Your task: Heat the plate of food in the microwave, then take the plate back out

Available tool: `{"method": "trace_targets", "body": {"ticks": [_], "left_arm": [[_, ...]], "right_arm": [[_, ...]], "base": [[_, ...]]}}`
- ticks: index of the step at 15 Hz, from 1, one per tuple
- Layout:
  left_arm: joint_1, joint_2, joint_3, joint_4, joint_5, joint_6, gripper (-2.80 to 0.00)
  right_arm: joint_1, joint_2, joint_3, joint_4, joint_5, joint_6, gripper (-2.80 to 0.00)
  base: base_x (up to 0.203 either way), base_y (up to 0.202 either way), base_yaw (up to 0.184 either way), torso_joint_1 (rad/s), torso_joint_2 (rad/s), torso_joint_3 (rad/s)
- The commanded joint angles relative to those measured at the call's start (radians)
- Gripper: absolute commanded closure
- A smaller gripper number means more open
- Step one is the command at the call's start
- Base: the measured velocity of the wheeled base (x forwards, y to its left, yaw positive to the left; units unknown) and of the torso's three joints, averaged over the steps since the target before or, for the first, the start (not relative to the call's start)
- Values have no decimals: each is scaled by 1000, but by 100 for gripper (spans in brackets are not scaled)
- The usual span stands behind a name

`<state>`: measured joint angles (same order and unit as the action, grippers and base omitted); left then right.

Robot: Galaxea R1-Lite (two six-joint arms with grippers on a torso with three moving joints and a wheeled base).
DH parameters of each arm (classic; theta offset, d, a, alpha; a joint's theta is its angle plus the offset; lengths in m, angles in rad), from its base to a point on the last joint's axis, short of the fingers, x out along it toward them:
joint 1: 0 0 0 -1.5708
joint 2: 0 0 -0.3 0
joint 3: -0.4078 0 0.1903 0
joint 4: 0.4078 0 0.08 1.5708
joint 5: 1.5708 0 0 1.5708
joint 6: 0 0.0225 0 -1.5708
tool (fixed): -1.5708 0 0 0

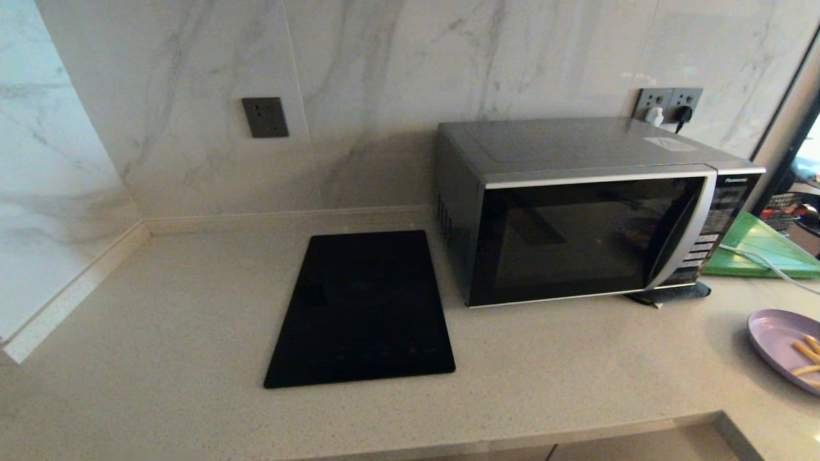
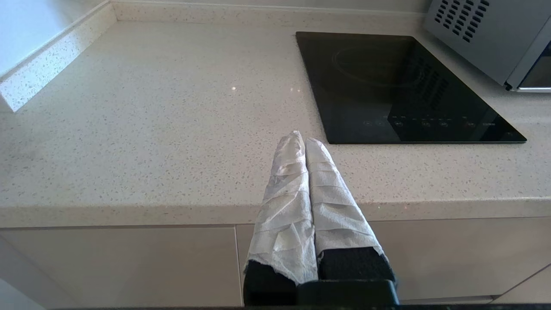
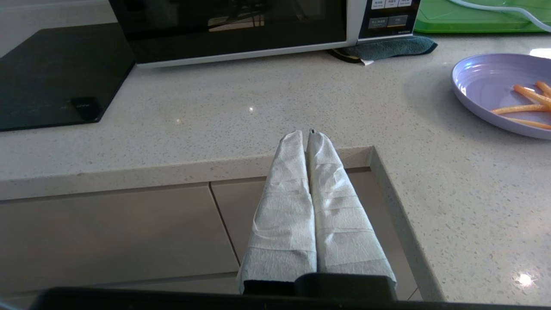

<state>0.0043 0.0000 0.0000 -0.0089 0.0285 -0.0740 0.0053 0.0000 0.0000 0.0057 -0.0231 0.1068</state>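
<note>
- Right hand (image 3: 304,132), wrapped fingers pressed together and empty, hangs off the front edge of the speckled surface (image 3: 241,116).
- The plate of food (image 3: 486,92) lies ahead and to its right (within easy reach, I judge).
- The microwave (image 3: 232,26) stands farther ahead, door closed.
- Left hand (image 2: 301,140) is parked likewise, closed and empty, near the black cooktop (image 2: 400,86).

Both arms parked low, neither at work.
Left gripper (image 2: 304,140) and right gripper (image 3: 304,132) each have white-wrapped fingers (image 2: 288,181) pressed together, pointing forward, holding nothing.
</note>
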Motion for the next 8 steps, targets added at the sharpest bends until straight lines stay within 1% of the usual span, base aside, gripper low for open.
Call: {"method": "trace_targets", "body": {"ticks": [1,8], "left_arm": [[0,2,0,0,1,-1,0],[0,2,0,0,1,-1,0]], "right_arm": [[1,2,2,0,0,1,0],[1,2,2,0,0,1,0]], "base": [[0,0,0,0,0,0],[0,0,0,0,0,0]]}}
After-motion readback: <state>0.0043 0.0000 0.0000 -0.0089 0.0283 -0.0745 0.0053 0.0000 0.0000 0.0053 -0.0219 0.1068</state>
